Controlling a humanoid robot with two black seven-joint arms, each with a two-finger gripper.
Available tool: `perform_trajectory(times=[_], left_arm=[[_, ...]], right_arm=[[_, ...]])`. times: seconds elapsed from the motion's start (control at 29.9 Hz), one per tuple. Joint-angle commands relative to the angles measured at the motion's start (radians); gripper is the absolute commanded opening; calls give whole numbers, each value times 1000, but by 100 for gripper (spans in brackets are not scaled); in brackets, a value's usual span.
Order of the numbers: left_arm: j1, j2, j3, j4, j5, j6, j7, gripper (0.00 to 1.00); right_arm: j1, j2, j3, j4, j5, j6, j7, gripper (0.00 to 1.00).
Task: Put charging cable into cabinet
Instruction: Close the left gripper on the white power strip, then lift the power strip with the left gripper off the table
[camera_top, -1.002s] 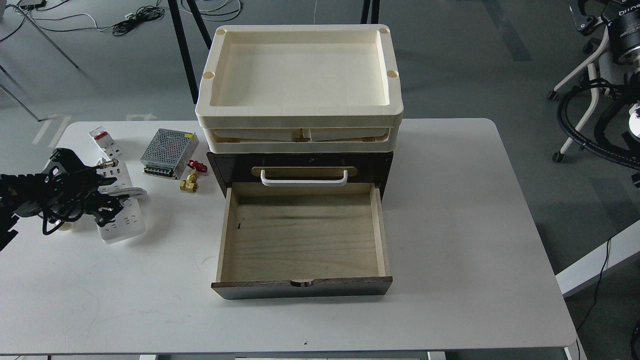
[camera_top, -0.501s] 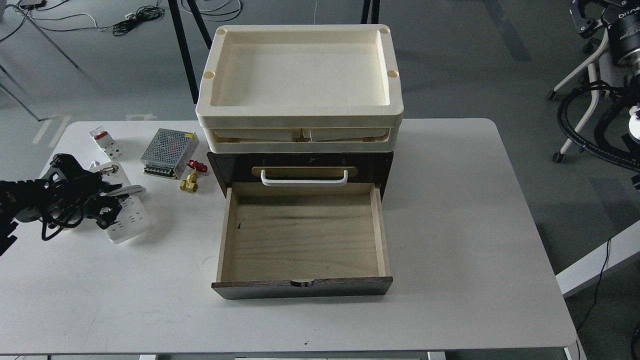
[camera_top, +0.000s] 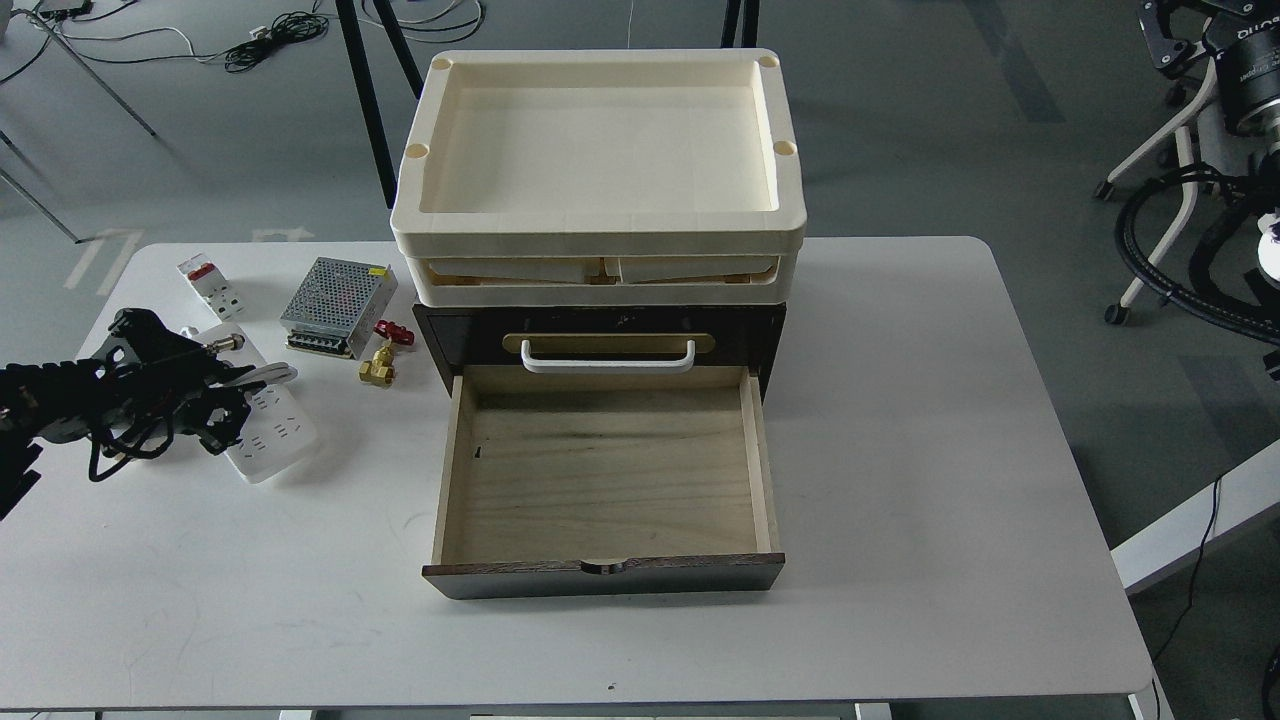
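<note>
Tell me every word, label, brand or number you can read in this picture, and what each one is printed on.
Nothing reads clearly.
Black equipment at the top right: white lettering, cut off and too blurred to quote.
Metal power-supply box: a small yellow label, too small to read.
Power strip, breaker, cabinet, cream trays: no text visible.

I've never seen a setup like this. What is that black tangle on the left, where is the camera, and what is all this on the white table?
The camera sits in the robot's head, looking down. The black tangle is the robot's left arm; its gripper is over the white flat power strip, apparently gripping it, though its fingers are too dark to judge. Mid-table stands a dark brown wooden drawer cabinet, its lower drawer pulled open, with cream plastic trays stacked on top. Nearby lie a perforated metal box, a small brass valve and a small white breaker.
</note>
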Motion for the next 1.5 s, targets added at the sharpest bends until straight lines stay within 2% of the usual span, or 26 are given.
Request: perform_trajectory(times=[0.0,0.13,0.57,0.94,1.2,1.37,1.47], left_arm=[[0,-13,6,34,-1,33,0,9],[0,-14,6,69,-1,58,0,8],[-15,1,5,72,-39,108,0,7],[-63,93,3,112,-151,108,0,6],[-101,162,2,111,-333,108,0,6],[-149,271,-11,45,-357,108,0,6],[-221,360,-11,-88,-358,97,0,6]], right_arm=[[-4,0,6,2,0,0,0,99],[-7,0,6,2,0,0,0,99],[-7,0,11,2,0,0,0,99],[-6,0,28,2,0,0,0,99],[-6,-3,44,5,0,0,0,99],[-6,-18,60,12,0,0,0,99],[-6,-29,69,12,0,0,0,99]])
